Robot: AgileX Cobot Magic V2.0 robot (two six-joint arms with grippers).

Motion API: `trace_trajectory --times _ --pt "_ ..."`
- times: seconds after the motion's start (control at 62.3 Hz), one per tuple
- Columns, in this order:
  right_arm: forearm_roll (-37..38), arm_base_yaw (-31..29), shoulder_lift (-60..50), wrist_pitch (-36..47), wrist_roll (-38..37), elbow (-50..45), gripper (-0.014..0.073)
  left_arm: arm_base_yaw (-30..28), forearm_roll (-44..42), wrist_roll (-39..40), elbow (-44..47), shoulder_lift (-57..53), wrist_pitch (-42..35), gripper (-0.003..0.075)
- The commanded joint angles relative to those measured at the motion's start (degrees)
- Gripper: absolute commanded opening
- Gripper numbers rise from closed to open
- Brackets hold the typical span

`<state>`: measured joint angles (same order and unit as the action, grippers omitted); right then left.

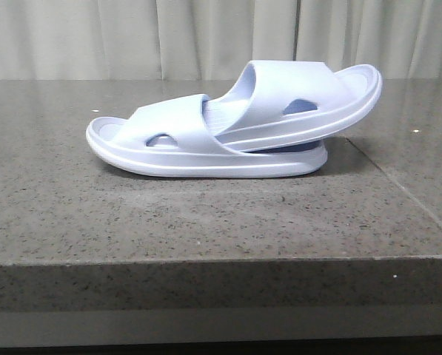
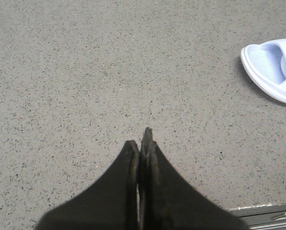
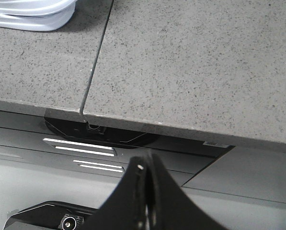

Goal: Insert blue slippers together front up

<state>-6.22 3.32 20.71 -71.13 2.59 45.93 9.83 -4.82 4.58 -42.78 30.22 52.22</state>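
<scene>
Two pale lavender-blue slippers sit on the grey stone table (image 1: 206, 214) in the front view. The lower slipper (image 1: 169, 144) lies flat. The upper slipper (image 1: 302, 92) is pushed under the lower one's strap, and its far end sticks up to the right. Neither gripper shows in the front view. My left gripper (image 2: 142, 139) is shut and empty above bare table, with one end of the lower slipper (image 2: 272, 67) off to the side. My right gripper (image 3: 146, 163) is shut and empty beyond the table's front edge, with a slipper sole (image 3: 32, 12) far off.
A seam (image 3: 97, 57) splits the tabletop into two slabs. Dark robot base parts (image 3: 85, 148) lie below the table's front edge. Pale curtains (image 1: 206, 37) hang behind the table.
</scene>
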Motion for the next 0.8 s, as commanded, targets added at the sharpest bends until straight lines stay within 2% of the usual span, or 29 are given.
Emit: trace_trajectory --times 0.0,0.241,0.321,0.385,0.449,0.626,0.786 --pt "0.03 -0.12 0.59 3.1 0.22 1.11 -0.0068 0.19 -0.38 0.62 -1.32 0.21 -4.06 -0.002" --pt "0.03 -0.12 0.59 3.1 0.22 1.11 -0.0068 0.19 0.04 -0.14 -1.08 -0.03 -5.9 -0.002" --pt "0.03 -0.12 0.59 3.1 0.22 1.11 -0.0068 -0.45 0.81 -0.86 1.07 -1.71 -11.74 -0.002" --pt "0.03 -0.12 0.59 3.03 0.22 1.11 -0.0068 -2.98 3.41 -3.11 6.15 -5.1 -20.21 -0.002" --pt "0.03 -0.12 0.59 2.98 0.22 1.11 -0.0068 -4.9 4.82 -3.23 10.33 -7.87 -24.69 -0.002" --pt "0.03 -0.12 0.59 2.98 0.22 1.11 -0.0068 -7.37 5.63 -3.23 22.58 -17.28 -32.91 -0.002" --pt "0.03 -0.12 0.59 2.93 0.22 1.11 -0.0068 -7.63 5.72 -3.23 33.9 -25.95 -43.88 -0.002"
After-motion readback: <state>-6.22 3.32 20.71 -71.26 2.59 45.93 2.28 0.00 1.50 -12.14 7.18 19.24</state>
